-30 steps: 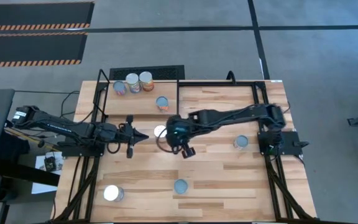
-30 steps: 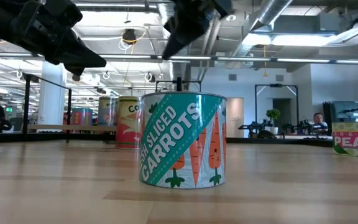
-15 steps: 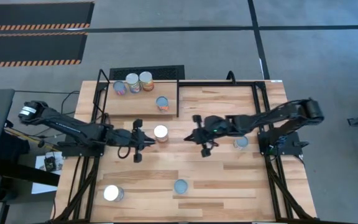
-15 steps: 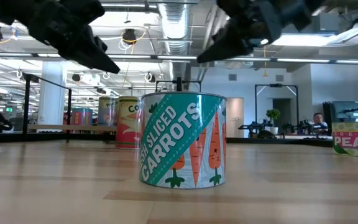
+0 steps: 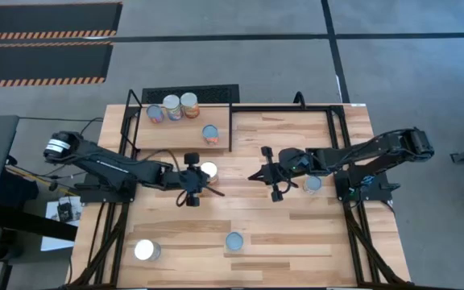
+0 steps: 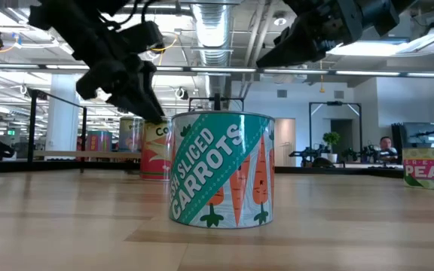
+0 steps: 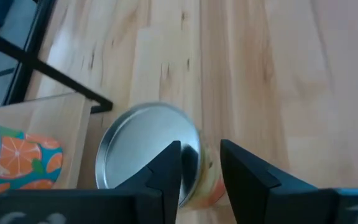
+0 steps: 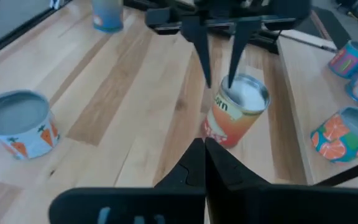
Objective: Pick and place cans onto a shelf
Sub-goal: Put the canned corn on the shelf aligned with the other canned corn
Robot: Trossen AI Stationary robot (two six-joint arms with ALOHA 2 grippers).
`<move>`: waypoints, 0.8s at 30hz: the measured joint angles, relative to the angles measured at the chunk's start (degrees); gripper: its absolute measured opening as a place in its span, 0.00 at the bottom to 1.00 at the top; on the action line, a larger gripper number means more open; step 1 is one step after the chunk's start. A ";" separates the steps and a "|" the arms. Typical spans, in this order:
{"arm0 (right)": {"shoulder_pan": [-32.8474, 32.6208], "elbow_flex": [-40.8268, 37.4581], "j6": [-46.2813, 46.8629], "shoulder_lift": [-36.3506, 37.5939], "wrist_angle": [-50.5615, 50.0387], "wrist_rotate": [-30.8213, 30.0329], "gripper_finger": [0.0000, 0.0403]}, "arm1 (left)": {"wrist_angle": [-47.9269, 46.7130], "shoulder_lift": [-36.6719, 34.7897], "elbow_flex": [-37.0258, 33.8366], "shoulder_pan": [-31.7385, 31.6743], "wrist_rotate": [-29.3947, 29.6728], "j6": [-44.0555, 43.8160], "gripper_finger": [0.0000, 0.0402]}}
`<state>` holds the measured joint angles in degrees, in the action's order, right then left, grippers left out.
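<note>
A can with a silvery top and an orange label [image 5: 209, 170] stands on the table in front of the shelf [image 5: 185, 138], which holds several cans [image 5: 171, 107]. My left gripper [image 7: 201, 148] is open just above this can's top. In the right wrist view one fingertip [image 8: 207, 82] hangs beside the can [image 8: 236, 118] and the other over its rim. My right gripper [image 5: 254, 175] is shut and empty, a little to the can's right, pointing at it. My left gripper comes at the can's top rim [image 7: 188, 140] slanting down from the table's left. Its fingers stand narrower than the can is wide. Whether a fingertip touches the rim, I cannot tell.
A carrots can [image 5: 234, 241] stands near the front edge. Another silvery-topped can [image 5: 146, 250] is at the front left, and a peas can [image 5: 312, 184] is under my right arm. Black frame rods [image 5: 230, 121] edge the shelf.
My left gripper has moved toward the table's right and down onto the orange-labelled can, and has opened. My right gripper, still shut, has drawn back from that can toward the table's right. The can has stayed in place.
</note>
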<state>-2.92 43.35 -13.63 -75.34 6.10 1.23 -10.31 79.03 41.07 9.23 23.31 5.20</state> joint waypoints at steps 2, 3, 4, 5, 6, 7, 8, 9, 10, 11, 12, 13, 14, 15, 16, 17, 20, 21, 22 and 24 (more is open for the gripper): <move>-0.05 0.09 0.07 -0.02 0.62 0.00 0.02 | -0.75 1.17 0.81 -0.27 0.06 0.34 0.24; -0.05 0.06 0.08 -0.03 0.40 0.00 0.03 | -0.98 1.62 1.17 -0.48 0.01 0.40 0.22; -0.05 0.04 0.09 -0.01 0.14 0.00 0.02 | -1.51 1.78 1.34 -0.50 0.18 0.54 0.20; -0.05 0.04 0.09 -0.01 0.22 0.00 0.02 | -2.16 1.87 1.56 -0.50 0.36 0.96 0.17; -0.05 0.04 0.09 0.02 0.46 0.00 0.02 | -2.37 2.02 1.62 -0.50 0.71 1.57 0.14; -0.05 0.04 0.11 0.03 0.47 0.00 0.02 | -2.53 1.99 1.69 -0.49 1.07 2.08 0.10; -0.05 0.04 0.11 0.03 0.39 0.00 0.02 | -2.97 1.65 1.67 -0.45 1.48 2.33 0.06; -0.05 0.04 0.11 0.03 0.32 -0.01 0.02 | -3.70 1.07 1.61 -0.46 2.17 2.30 0.03; -0.05 0.04 0.12 0.03 0.35 0.00 0.02 | -4.84 0.41 1.63 -0.65 2.86 1.70 0.02; -0.05 0.04 0.13 0.03 0.38 0.00 0.02 | -6.91 -0.55 2.10 -1.01 3.36 0.76 0.02; -0.05 0.04 0.13 0.03 0.38 0.00 0.02 | -9.28 -1.80 2.91 -1.45 4.05 -0.75 0.01; -0.05 0.04 0.13 0.03 0.38 0.00 0.02 | -11.59 -3.31 4.09 -2.13 4.88 -2.46 0.01; -0.05 0.04 0.20 0.03 0.38 0.00 0.02 | -13.91 -4.87 5.41 -3.05 5.59 -4.32 0.01; -0.05 0.04 0.29 0.03 0.40 0.00 0.02 | -16.46 -6.33 6.68 -4.26 6.10 -6.23 0.00; -0.05 0.04 0.29 0.03 0.41 0.00 0.02 | -19.12 -7.65 7.62 -5.61 6.45 -7.83 0.00; -0.05 0.04 0.29 0.03 0.41 0.00 0.02 | -21.16 -8.79 8.31 -6.99 6.74 -8.95 0.00; -0.05 0.04 0.29 0.03 0.48 0.00 0.02 | -22.38 -11.47 10.74 -11.57 6.48 -9.35 0.00; -0.05 0.04 0.29 0.03 0.60 0.00 0.02 | -22.95 -11.94 11.54 -13.36 5.86 -9.25 0.00; -0.05 0.04 0.33 0.03 0.62 0.00 0.02 | -23.14 -12.06 11.92 -15.31 5.14 -8.99 0.00; -0.05 0.04 0.52 0.03 0.70 0.02 0.02 | -23.03 -11.70 11.96 -19.16 3.06 -7.80 0.00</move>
<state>-2.96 43.40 -13.11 -75.31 6.80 1.25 -33.34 67.33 53.02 -9.93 26.37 -2.60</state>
